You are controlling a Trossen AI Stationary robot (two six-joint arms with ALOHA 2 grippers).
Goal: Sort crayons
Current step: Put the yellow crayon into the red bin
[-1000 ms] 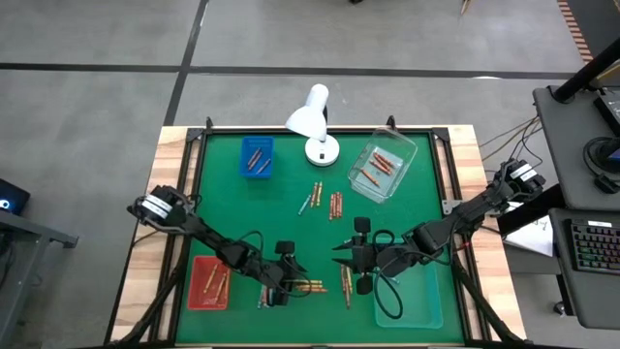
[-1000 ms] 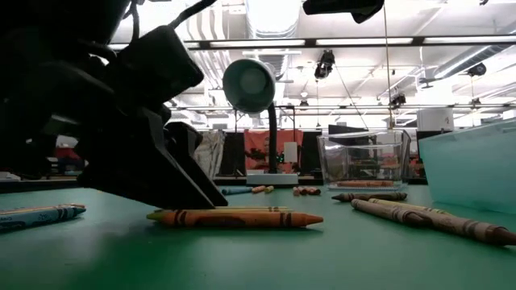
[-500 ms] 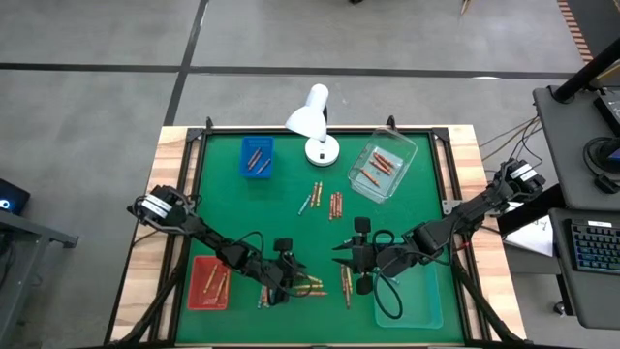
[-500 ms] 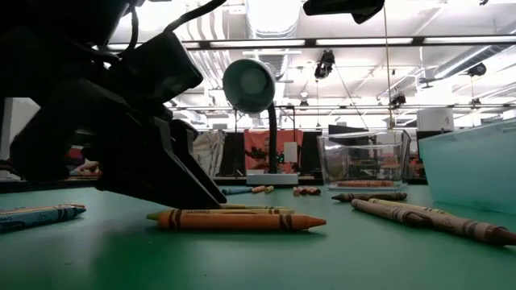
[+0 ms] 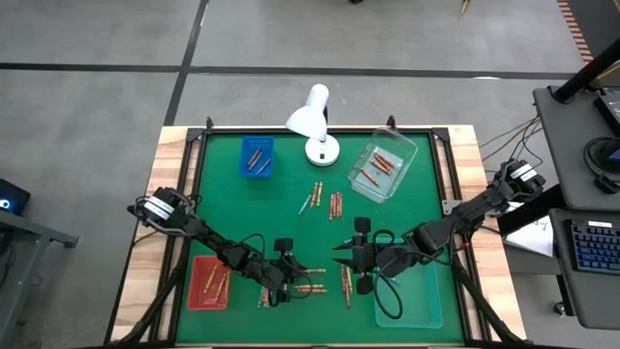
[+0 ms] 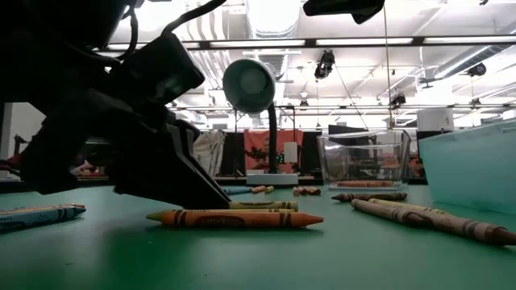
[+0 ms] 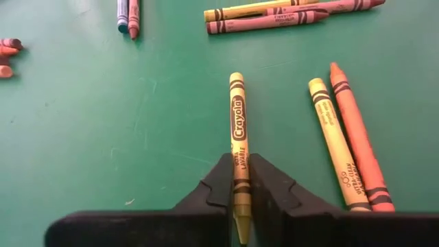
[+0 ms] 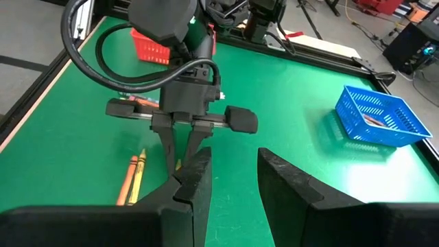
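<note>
Several crayons lie on the green table point(image 5: 291, 213). My left gripper point(image 7: 236, 161) is low at the near left point(image 5: 294, 279) and shut on a yellow crayon point(image 7: 237, 116). An orange crayon point(image 6: 234, 217) and another yellow one point(image 7: 333, 140) lie beside it on the table. My right gripper point(image 8: 233, 171) hovers open above the table at the near middle point(image 5: 356, 257), with nothing between its fingers. More crayons lie in the table's middle point(image 5: 329, 204) and near the right gripper point(image 5: 347, 286). My left gripper pinches the yellow crayon between its two fingers at its pointed end point(image 7: 239, 171). The fingers slant down from the table's left and lie along the crayon. Its flat end point(image 7: 236, 77) points away from the gripper, low over the table; I cannot tell whether it is lifted clear.
A red tray point(image 5: 208, 281) sits at the near left and a blue tray point(image 5: 257, 157) at the far left. A clear container point(image 5: 381, 170) stands at the far right, a pale tray point(image 5: 412, 296) at the near right. A white lamp point(image 5: 312, 121) stands at the far edge.
My left gripper has taken hold of the yellow crayon. That crayon lay close behind the orange one and now sits a little apart from it, toward the far edge. The orange crayon and my right gripper have kept still.
</note>
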